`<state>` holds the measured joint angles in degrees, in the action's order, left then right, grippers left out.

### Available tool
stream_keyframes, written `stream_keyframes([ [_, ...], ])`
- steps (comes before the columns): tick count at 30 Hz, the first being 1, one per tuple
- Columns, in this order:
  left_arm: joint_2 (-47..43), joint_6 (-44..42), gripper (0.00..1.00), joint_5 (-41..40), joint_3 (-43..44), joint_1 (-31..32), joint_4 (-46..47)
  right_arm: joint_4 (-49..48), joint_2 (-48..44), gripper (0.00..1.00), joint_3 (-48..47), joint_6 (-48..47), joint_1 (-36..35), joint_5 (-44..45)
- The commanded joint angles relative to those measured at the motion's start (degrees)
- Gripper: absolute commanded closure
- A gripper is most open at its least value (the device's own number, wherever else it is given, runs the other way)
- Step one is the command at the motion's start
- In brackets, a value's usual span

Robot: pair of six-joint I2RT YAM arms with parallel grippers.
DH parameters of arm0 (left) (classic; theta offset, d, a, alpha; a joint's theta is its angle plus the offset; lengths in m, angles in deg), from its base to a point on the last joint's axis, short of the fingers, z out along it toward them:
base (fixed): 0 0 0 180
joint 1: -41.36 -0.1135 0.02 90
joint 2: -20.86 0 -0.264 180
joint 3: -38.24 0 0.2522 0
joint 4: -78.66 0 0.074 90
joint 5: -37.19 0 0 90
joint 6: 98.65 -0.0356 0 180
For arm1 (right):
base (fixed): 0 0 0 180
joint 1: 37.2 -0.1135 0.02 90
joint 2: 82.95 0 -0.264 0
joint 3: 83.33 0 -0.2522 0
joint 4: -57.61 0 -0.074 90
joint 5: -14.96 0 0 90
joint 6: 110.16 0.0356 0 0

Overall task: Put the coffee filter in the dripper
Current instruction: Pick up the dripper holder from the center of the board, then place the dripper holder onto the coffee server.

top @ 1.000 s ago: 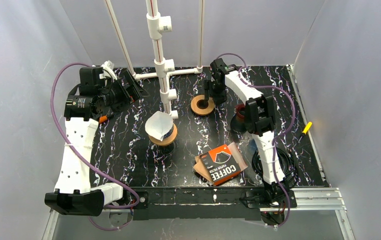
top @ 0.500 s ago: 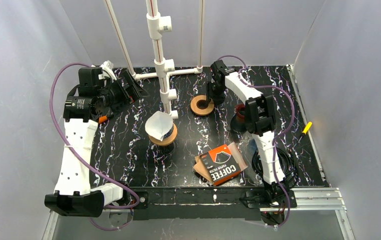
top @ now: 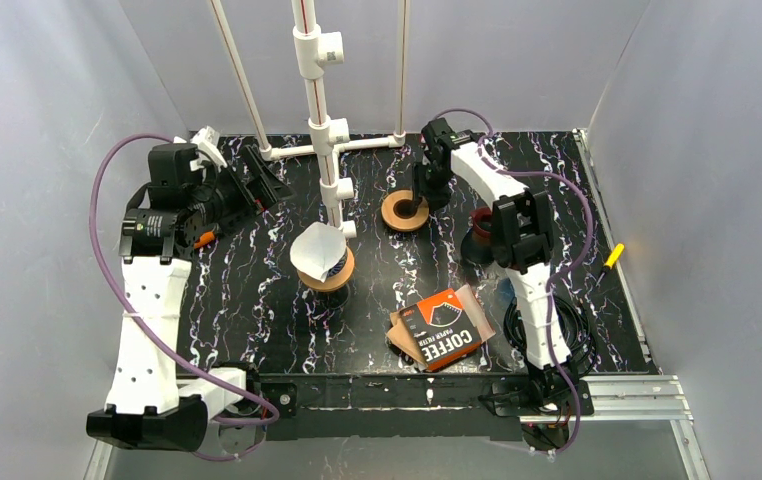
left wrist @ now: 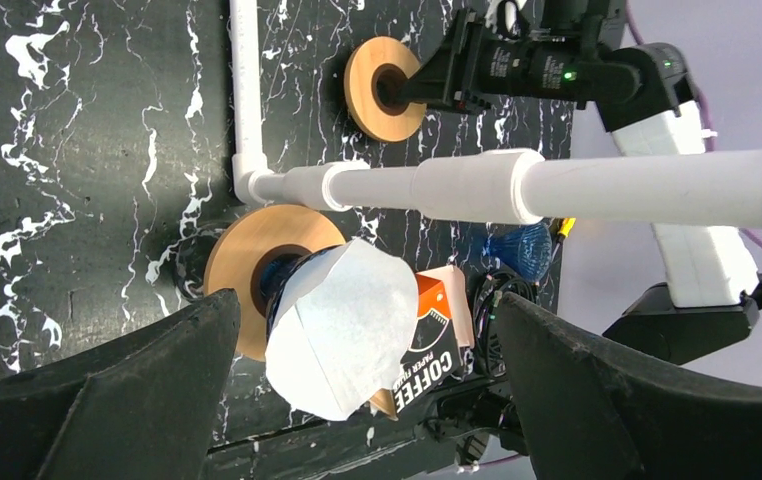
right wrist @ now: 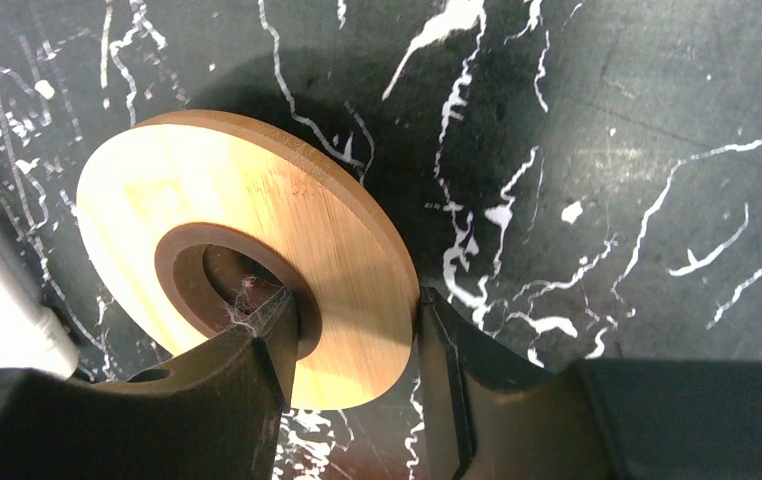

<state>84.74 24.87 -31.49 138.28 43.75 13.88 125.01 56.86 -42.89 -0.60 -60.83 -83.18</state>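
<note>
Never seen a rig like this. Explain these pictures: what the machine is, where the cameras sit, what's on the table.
Two robot arms are bolted at the near edge of a black table. One picture looks down from above; the other two come from a camera on each wrist, with its fingers at the bottom. On the table: a white pipe frame, a coffee filter pack, a dripper holding a paper filter, and a separate wooden ring. The left gripper is open and empty. The right gripper pinches the wooden ring, one finger in its hole, one outside.
</note>
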Motion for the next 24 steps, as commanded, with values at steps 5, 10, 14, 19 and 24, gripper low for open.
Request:
stream_keyframes([
  [5,-5.14,1.97,0.02,-1.36,-3.33,-0.33,-0.13,2.61,-13.34,0.69,-1.47,-0.48,-0.14,-3.10],
  [10,-7.86,3.30,0.02,-2.27,-6.17,-0.33,0.00,5.24,-17.43,0.69,-4.45,-0.11,0.00,-3.92],
  [14,-9.19,4.20,0.02,-2.66,-7.17,-0.35,0.01,6.26,-22.02,0.69,-3.73,0.67,0.24,-3.75],
  [19,-10.84,4.74,0.02,-4.09,-7.59,-0.36,0.82,6.06,-30.43,0.70,2.52,1.36,0.98,-1.89],
  [24,-11.67,4.19,0.02,-2.81,-7.78,-0.37,3.07,6.37,-37.87,0.71,9.03,1.08,2.27,0.49],
])
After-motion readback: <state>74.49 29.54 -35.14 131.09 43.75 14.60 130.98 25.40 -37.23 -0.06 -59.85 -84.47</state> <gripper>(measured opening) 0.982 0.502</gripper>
